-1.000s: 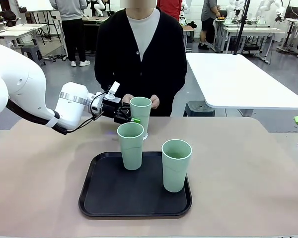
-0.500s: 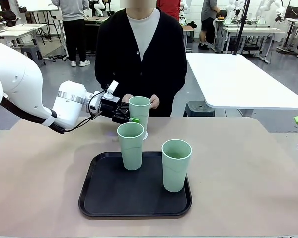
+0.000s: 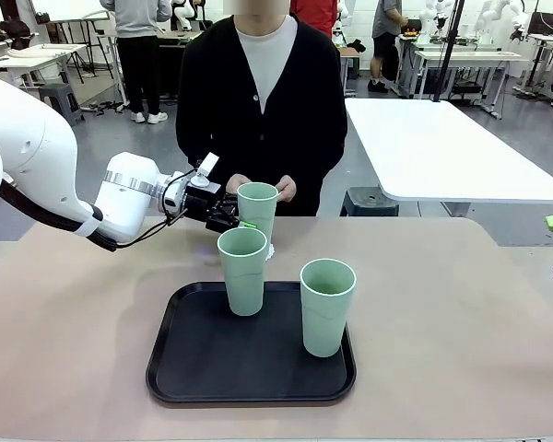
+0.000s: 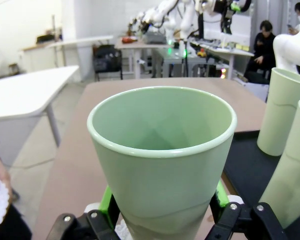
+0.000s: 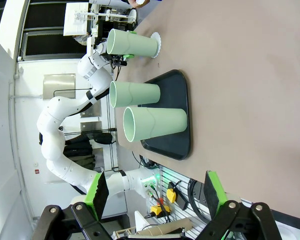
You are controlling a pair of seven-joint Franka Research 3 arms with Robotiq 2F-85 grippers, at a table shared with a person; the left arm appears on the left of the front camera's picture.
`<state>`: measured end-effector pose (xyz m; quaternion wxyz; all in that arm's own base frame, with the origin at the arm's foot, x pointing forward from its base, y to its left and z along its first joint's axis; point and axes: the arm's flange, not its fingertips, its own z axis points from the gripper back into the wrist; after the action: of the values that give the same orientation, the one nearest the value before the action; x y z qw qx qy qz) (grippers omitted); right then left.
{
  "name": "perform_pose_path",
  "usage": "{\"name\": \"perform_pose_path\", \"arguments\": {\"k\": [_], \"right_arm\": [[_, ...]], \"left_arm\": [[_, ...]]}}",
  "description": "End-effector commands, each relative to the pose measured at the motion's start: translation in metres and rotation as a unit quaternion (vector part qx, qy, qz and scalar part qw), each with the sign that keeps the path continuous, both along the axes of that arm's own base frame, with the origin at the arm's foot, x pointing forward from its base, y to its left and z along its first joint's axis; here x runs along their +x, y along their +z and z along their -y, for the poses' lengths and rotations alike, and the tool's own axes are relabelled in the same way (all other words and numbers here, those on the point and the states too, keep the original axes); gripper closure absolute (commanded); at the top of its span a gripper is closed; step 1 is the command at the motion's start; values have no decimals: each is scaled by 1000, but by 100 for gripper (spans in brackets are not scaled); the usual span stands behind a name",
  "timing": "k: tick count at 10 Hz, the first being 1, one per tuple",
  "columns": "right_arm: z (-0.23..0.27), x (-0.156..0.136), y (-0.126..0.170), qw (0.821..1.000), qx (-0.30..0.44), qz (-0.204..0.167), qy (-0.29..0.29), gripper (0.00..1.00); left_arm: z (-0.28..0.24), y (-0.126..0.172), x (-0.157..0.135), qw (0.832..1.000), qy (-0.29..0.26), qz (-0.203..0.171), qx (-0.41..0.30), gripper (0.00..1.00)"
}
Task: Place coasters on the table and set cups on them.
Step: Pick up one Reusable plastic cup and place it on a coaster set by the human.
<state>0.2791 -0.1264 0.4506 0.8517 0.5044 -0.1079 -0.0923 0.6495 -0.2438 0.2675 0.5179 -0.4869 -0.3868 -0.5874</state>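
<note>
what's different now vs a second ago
The left gripper, shut on the held cup, has shifted it slightly toward the robot's left, on the coaster; the grip has not been let go. The left tray cup, the right tray cup, the black tray and the open right gripper stayed as they were.

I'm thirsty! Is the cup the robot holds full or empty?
Empty. The left wrist view looks into the cup and shows only bare green inside.
</note>
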Motion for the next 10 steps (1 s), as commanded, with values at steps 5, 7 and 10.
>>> {"name": "perform_pose_path", "arguments": {"k": [5,7,10], "right_arm": [[-1,1,0,1000,5,3,3,0],[-1,1,0,1000,5,3,3,0],[-1,1,0,1000,5,3,3,0]], "left_arm": [[-5,-2,-1,1000,-18,-3,9,13],[-5,-2,1,1000,-20,1,2,13],[-6,0,2,1000,-22,7,-1,13]]}}
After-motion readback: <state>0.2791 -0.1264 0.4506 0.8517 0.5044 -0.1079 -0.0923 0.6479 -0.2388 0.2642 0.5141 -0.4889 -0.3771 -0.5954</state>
